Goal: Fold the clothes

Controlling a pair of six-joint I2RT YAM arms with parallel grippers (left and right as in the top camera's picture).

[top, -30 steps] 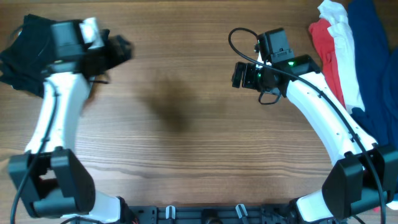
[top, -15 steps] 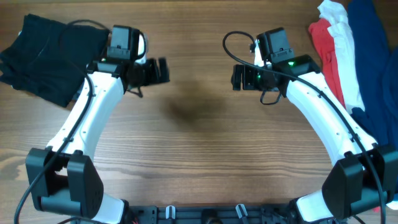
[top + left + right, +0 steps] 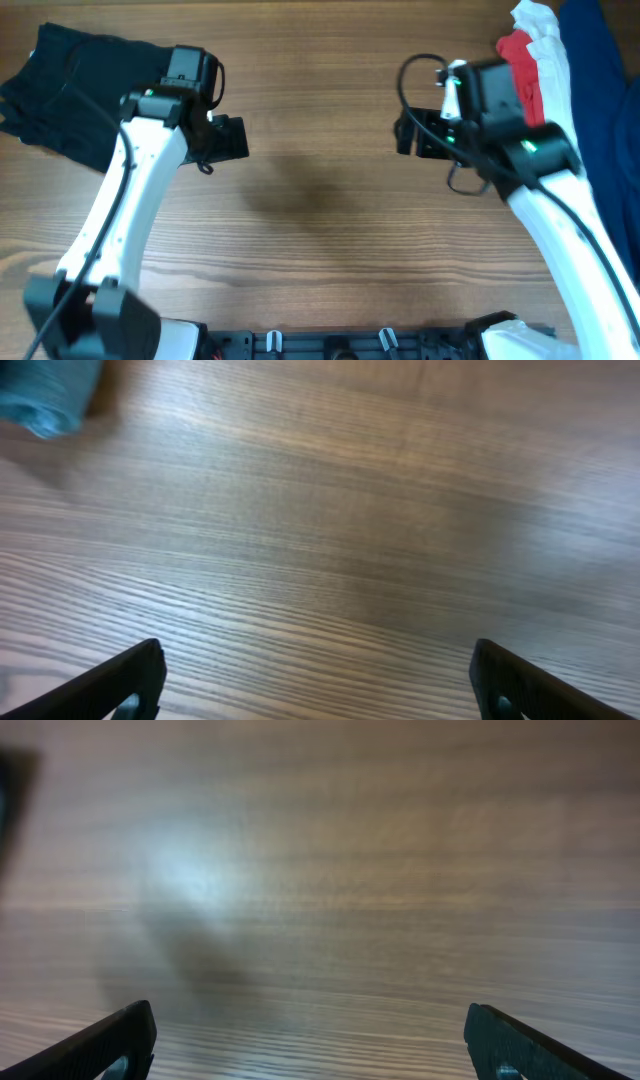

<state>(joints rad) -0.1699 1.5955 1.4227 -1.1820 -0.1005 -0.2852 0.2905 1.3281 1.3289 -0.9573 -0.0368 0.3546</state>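
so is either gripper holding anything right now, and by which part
Nothing is held. The left gripper and right gripper are both open over the wooden table; the black shorts lie apart from both.

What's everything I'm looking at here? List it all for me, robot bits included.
shorts: one, black, far left of the table
red garment: one, red, far right pile
white garment: one, white, same pile, between red and navy
navy garment: one, dark blue, pile's right edge
teal thing: one, blurred, left wrist view only
table: one, brown wood, under everything
left arm and right arm: two, white with black joints
left end effector and right end effector: two, black, open, empty, facing each other
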